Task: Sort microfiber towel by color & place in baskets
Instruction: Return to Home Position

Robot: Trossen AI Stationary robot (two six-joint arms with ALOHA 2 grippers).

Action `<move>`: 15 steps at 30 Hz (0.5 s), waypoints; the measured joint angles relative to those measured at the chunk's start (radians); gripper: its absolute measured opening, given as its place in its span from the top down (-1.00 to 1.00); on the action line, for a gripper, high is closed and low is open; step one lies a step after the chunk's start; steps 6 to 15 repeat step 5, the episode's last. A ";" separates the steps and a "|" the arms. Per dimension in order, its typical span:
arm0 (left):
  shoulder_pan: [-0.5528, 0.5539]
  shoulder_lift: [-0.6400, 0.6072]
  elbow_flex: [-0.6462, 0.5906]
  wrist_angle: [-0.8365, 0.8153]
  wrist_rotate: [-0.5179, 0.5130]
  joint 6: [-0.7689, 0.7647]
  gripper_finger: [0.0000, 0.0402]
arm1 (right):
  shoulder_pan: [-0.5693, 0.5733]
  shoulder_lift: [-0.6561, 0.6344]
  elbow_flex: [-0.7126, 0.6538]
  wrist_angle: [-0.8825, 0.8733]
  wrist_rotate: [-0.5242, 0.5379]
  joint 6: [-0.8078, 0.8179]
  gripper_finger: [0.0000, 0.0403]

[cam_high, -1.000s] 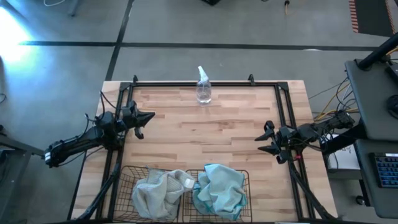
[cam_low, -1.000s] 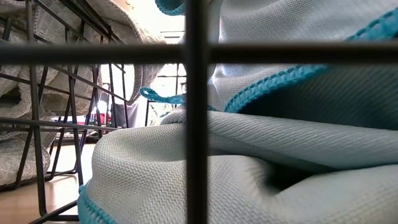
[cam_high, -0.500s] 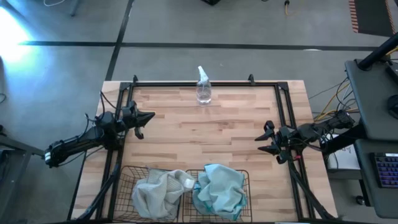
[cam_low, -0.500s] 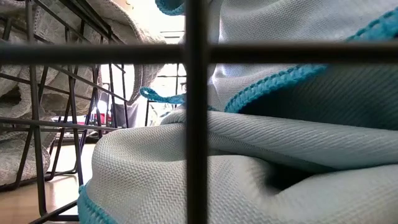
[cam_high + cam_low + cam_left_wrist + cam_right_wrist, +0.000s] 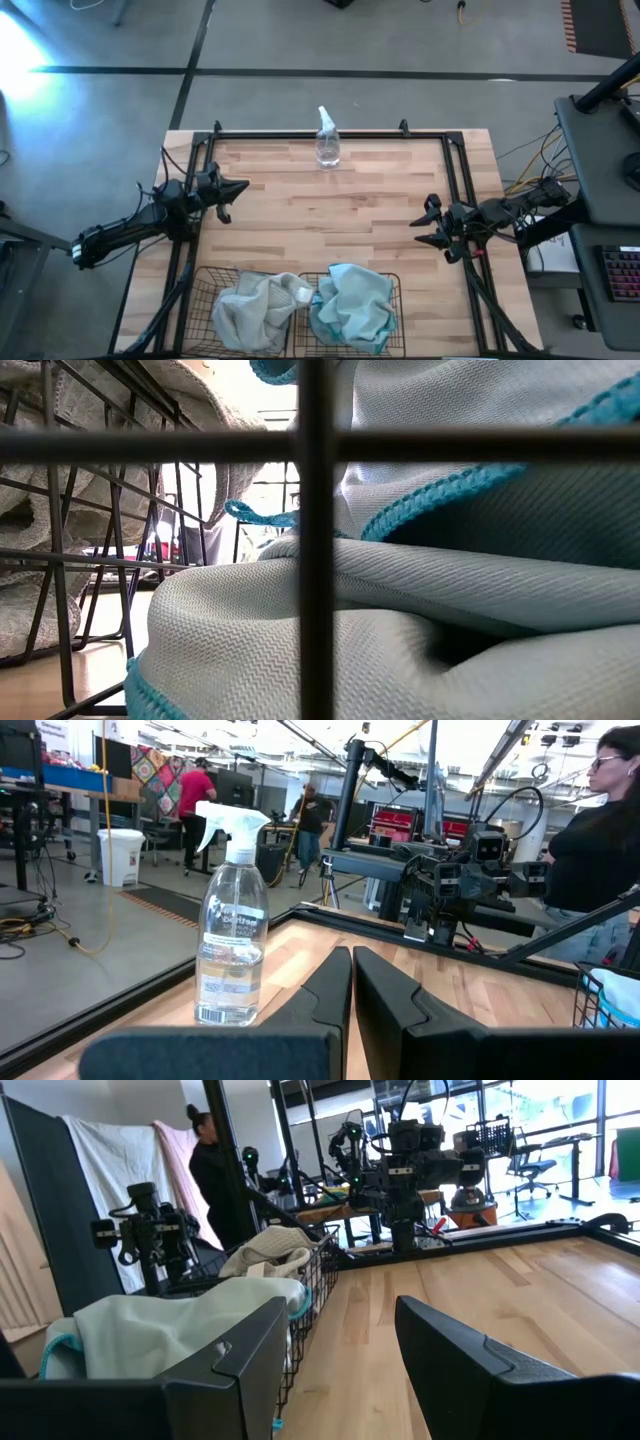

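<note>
— Grey towel: where is it?
— I see it bunched in the left basket, at the edge of the surface opposite the clear bottle. The blue towel lies crumpled in the right basket. The two baskets stand side by side.
— Anything hanging over?
— A fold of grey reaches toward the wire between the baskets; I cannot tell whether it crosses. From my low camera the blue cloth fills the view right behind the mesh.
— And your pincers?
— My left pincer hangs at the left edge of the surface, pointing inward, clenched on nothing, its two fingers lying together. My right pincer is by the right edge, released, fingers spread, empty. Both are well apart from the baskets.
— And the bottle?
— It stands upright at the middle of the far edge, well apart from both pincers.
</note>
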 joint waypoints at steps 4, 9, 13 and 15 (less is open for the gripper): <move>0.000 0.000 0.000 0.000 0.000 0.000 1.00 | 0.000 0.000 0.000 0.000 0.000 0.001 0.09; 0.000 0.000 0.000 0.000 0.000 0.000 1.00 | 0.000 0.000 0.000 0.000 0.000 0.000 0.09; 0.000 0.000 0.000 0.000 0.000 0.000 1.00 | 0.000 0.000 0.000 0.000 0.000 0.000 0.09; 0.000 0.000 0.000 0.000 0.000 0.000 1.00 | 0.000 0.000 0.000 0.000 0.000 0.000 0.09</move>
